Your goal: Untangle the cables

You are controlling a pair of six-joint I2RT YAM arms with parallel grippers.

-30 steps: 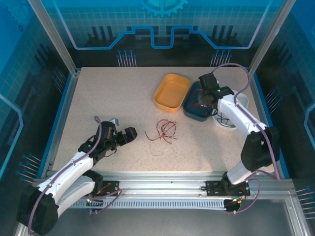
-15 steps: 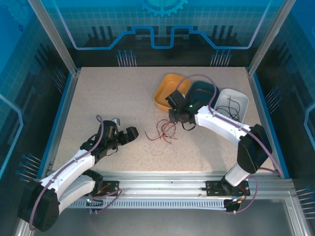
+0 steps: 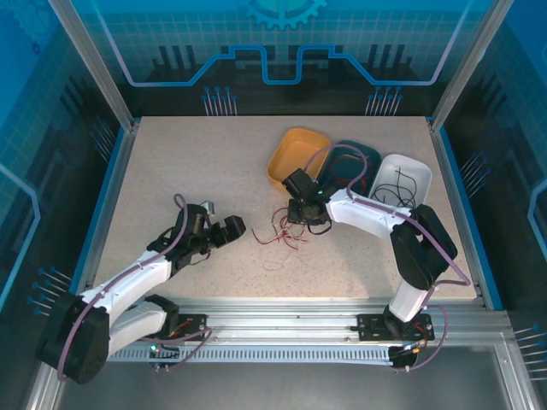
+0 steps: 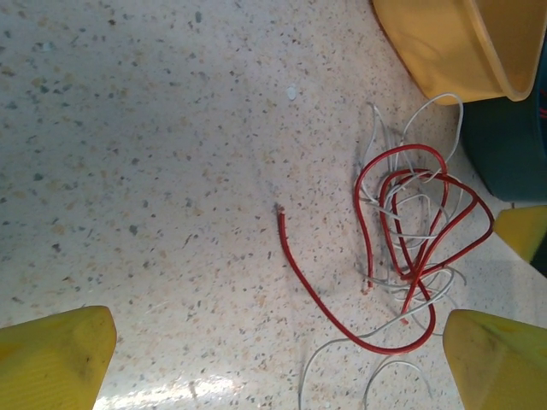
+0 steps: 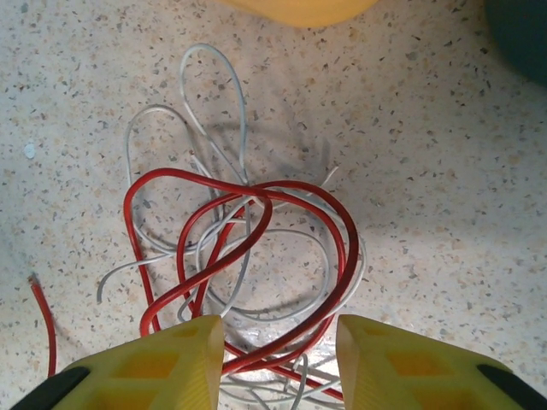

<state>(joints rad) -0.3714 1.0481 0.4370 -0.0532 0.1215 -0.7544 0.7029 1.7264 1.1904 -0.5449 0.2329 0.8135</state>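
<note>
You have a loose tangle of cables [image 5: 248, 235] lying flat on the table [image 3: 197, 171], with red strands looped over and through thinner white ones. Seen from the right gripper [image 5: 278, 359], whose jaws are spread, the knot sits just ahead of the tips, and its nearest red and white loops run into the gap between them. One red strand [image 5: 47, 329] trails free to the left of those jaws. Seen from the left gripper [image 4: 273, 367], whose jaws are wide apart, the tangle lies ahead, over toward the right-hand finger and touching neither. A few thin black strands [image 3: 400, 181] lie well off to the right of the right jaws, in a white tub [image 3: 420, 167].
</note>
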